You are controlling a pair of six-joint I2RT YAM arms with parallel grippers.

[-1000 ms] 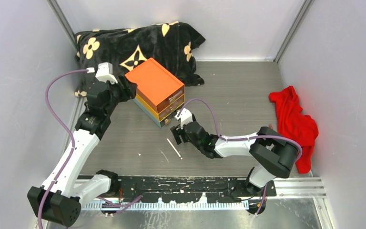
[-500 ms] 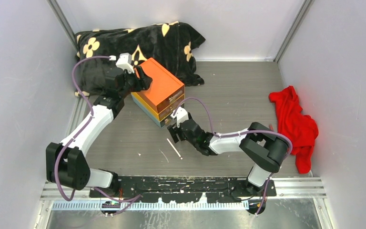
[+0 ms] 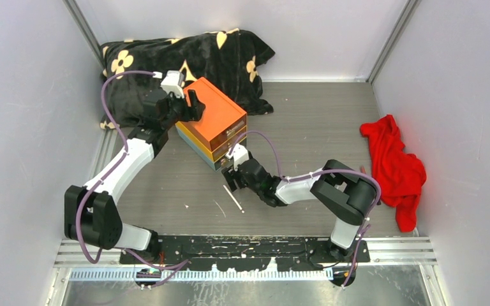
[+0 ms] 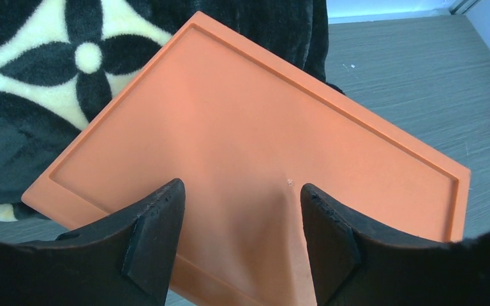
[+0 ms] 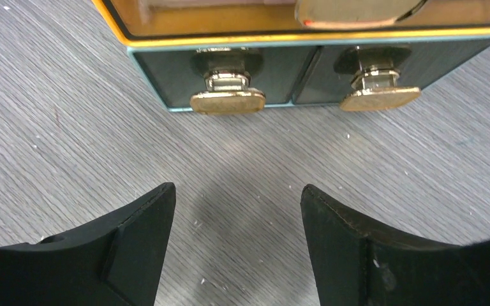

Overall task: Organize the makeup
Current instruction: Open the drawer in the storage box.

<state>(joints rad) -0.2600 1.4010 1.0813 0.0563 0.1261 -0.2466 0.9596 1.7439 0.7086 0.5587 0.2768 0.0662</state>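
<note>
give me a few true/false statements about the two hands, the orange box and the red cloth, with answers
1. The right hand is open in front of the bottom drawers' gold knobs. True.
2. The red cloth lies on the orange box. False: it lies on the table, apart from the box.
3. The left hand is above the box's orange top. True.
4. The right hand holds a brush. False: nothing is between its fingers.
</note>
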